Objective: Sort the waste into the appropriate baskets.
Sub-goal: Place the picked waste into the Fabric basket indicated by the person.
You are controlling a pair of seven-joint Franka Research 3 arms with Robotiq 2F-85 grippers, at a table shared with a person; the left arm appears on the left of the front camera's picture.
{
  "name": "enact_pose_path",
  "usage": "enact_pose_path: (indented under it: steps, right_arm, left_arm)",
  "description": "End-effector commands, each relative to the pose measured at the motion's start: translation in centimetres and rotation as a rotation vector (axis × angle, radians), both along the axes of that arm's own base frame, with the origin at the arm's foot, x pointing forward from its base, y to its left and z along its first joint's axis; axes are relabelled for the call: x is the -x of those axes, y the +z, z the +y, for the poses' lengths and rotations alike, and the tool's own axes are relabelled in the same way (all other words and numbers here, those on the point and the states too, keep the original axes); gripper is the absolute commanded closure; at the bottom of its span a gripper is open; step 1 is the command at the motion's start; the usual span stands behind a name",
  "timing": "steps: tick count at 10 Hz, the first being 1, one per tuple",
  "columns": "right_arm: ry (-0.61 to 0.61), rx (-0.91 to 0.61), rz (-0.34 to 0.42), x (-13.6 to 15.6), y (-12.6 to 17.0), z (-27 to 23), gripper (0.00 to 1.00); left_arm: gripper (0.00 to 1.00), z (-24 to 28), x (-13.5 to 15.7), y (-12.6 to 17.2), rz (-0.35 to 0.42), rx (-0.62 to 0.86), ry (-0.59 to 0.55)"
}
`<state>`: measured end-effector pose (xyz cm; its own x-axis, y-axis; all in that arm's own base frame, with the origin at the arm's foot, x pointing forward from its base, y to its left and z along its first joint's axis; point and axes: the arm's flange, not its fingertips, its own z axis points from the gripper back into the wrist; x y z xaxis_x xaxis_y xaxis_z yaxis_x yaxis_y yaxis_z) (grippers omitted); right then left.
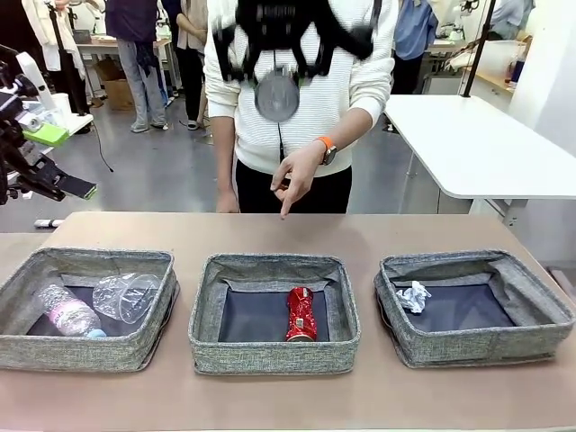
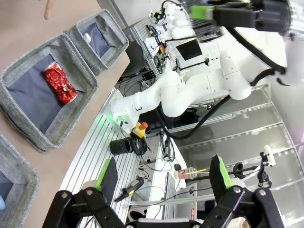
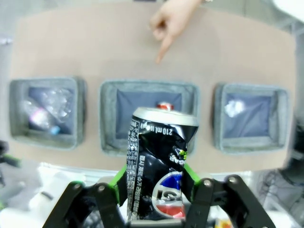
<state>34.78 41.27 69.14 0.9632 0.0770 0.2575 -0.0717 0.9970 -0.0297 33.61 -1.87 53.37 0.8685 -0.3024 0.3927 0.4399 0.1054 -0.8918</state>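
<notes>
Dark crushed can [image 3: 159, 164] clamped in right pincer [image 3: 156, 190], left pincer [image 2: 164, 178] spread wide, empty, red can [image 1: 300, 314] in middle basket [image 1: 273, 358]

I see three grey woven baskets [image 1: 270, 355] with dark bottoms on the tan table [image 1: 270, 396]. Centre frame: red crushed can [image 1: 300, 314]; right: white paper wad [image 1: 413, 297]. My right gripper's [image 3: 154, 183] green pads flank a black printed can [image 3: 159, 166] with white lettering and a red-blue logo.

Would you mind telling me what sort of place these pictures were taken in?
Most likely a robotics lab or test workshop. A white robot arm stands on a slotted metal base amid loose cables, three grey woven fabric baskets sit on a brown table, and white workbenches with other people stand behind.
</notes>
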Motion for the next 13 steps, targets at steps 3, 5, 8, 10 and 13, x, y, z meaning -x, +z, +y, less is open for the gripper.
enact_pose_path:
  steps: [3,5,8,10,13]
  right_arm:
    - [0.095,-0.097,0.093,-0.3,-16.4,-5.4,0.61]
    - [0.098,-0.175,0.130,-2.2,-21.5,-6.3,0.61]
    - [0.126,-0.176,0.171,-3.0,-23.2,-6.4,0.61]
    - [0.132,-0.178,0.183,-3.1,-23.1,-6.5,0.61]
    - [0.131,-0.161,0.190,-3.2,-23.1,-6.4,0.27]
  left_arm:
    - [0.00,-0.1,0.0,0.2,-0.020,0.028,-0.004]
    - [0.00,-0.1,0.0,0.2,-0.020,0.028,-0.004]
    - [0.00,-0.1,0.0,0.2,-0.020,0.028,-0.004]
    - [0.00,-0.1,0.0,0.2,-0.020,0.028,-0.004]
    - [0.00,-0.1,0.0,0.2,-0.020,0.028,-0.004]
